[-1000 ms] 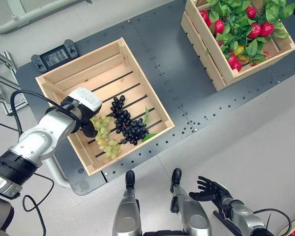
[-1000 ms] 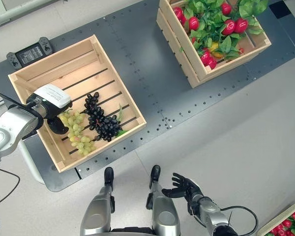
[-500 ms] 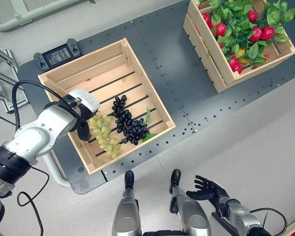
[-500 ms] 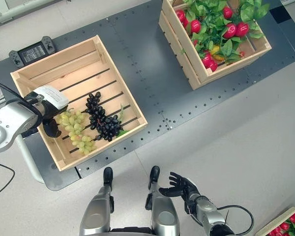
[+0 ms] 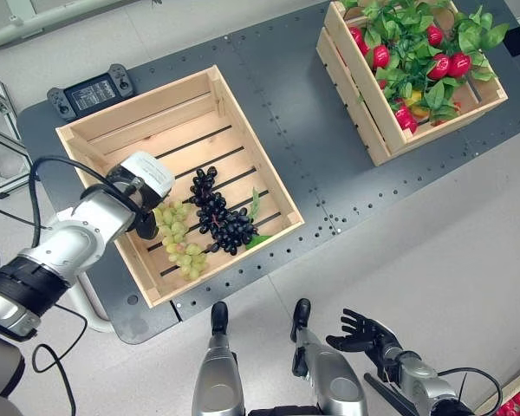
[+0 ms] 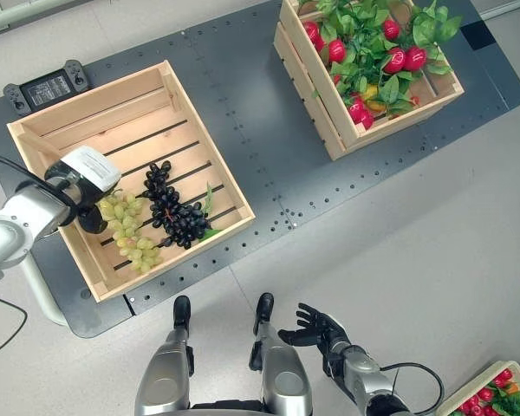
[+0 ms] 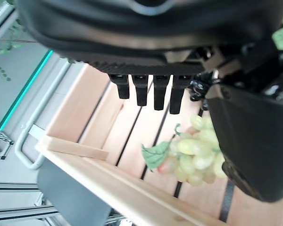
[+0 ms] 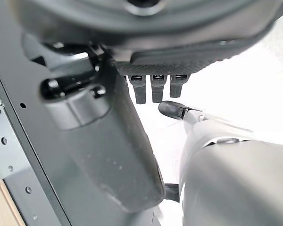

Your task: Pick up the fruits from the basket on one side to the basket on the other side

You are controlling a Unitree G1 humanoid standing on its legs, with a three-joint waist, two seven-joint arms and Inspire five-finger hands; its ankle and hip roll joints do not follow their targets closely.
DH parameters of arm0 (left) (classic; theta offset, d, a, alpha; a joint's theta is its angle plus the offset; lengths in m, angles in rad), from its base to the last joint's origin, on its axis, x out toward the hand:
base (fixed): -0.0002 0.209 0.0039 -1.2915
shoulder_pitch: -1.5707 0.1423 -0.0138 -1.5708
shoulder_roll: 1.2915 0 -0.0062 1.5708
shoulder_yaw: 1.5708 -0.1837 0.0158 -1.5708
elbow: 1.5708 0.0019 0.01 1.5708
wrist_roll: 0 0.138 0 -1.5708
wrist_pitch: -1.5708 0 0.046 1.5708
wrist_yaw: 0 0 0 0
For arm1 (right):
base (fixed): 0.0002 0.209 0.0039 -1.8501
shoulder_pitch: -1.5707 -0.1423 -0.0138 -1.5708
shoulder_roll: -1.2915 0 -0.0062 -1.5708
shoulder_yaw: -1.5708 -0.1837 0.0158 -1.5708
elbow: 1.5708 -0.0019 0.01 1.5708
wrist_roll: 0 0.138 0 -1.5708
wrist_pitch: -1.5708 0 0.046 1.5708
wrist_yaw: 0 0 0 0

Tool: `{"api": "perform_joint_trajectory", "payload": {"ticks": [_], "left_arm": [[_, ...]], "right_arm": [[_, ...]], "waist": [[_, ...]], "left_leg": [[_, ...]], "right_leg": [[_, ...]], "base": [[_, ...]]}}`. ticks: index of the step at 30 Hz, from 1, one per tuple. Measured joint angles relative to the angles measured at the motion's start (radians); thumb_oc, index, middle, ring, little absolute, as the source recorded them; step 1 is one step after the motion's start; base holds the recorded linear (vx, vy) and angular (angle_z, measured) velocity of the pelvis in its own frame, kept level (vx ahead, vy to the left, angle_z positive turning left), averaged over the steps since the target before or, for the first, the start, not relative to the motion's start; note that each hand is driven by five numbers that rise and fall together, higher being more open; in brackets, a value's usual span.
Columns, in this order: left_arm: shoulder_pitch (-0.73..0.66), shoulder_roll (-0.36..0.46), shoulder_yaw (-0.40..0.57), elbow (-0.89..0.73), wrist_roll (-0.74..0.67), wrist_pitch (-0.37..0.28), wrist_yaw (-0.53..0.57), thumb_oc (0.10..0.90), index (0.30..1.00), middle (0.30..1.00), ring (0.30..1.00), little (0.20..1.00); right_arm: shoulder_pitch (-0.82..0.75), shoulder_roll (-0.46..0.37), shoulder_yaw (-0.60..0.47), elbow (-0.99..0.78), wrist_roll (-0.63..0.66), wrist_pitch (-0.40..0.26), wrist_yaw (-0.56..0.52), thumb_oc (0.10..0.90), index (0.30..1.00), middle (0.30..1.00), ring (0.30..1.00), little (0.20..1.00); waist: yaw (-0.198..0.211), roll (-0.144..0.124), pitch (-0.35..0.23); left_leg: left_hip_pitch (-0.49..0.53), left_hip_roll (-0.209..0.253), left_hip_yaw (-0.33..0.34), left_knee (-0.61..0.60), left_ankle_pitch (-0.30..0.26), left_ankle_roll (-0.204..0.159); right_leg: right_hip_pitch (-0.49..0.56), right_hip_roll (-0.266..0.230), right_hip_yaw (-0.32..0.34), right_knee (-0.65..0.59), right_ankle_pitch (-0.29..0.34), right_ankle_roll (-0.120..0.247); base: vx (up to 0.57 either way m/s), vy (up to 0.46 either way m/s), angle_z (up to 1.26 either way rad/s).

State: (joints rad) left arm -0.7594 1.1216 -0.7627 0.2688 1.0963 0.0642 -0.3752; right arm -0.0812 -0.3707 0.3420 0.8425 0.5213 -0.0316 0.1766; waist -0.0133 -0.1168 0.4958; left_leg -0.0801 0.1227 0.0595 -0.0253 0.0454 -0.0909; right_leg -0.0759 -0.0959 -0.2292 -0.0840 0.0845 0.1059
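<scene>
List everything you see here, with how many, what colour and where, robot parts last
Table: one, dark grey, under both crates.
Left crate: one, pale wood, robot's left.
Green grapes: one bunch, in left crate, beside the left robot hand.
Black grapes: one bunch, left crate, right of the green.
Right crate: one, pale wood, far right, full of red fruit and green leaves.
Controller: one, dark, table's far left corner.
Left robot hand: dark, fingers straight, in left crate.
Right robot hand: dark, open, over the floor.
</scene>
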Motion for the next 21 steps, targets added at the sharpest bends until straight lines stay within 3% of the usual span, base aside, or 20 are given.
{"api": "perform_joint_trajectory", "payload": {"ticks": [5,21], "left_arm": [[0.005,-0.132,-0.018,0.121,0.047,0.048,0.066,0.800,0.900,0.900,0.900,0.900],[-0.013,-0.228,-0.059,0.245,0.227,0.060,0.013,0.800,0.900,0.900,0.900,0.900]], "right_arm": [[-0.016,0.010,0.030,0.003,0.000,0.000,0.000,0.800,0.900,0.900,0.900,0.900],[-0.045,0.020,0.037,0.016,-0.003,0.003,0.000,0.800,0.900,0.900,0.900,0.900]], "waist": [[-0.004,-0.006,0.001],[-0.030,-0.019,0.002]], "left_leg": [[0.000,0.000,0.002,0.005,0.000,0.000],[-0.018,0.000,0.019,0.013,-0.001,0.001]], "right_leg": [[0.000,0.000,0.004,0.001,0.004,-0.001],[-0.025,0.000,0.023,0.001,0.012,-0.003]], "base": [[0.00,0.000,0.00],[-0.01,0.015,-0.03]]}}
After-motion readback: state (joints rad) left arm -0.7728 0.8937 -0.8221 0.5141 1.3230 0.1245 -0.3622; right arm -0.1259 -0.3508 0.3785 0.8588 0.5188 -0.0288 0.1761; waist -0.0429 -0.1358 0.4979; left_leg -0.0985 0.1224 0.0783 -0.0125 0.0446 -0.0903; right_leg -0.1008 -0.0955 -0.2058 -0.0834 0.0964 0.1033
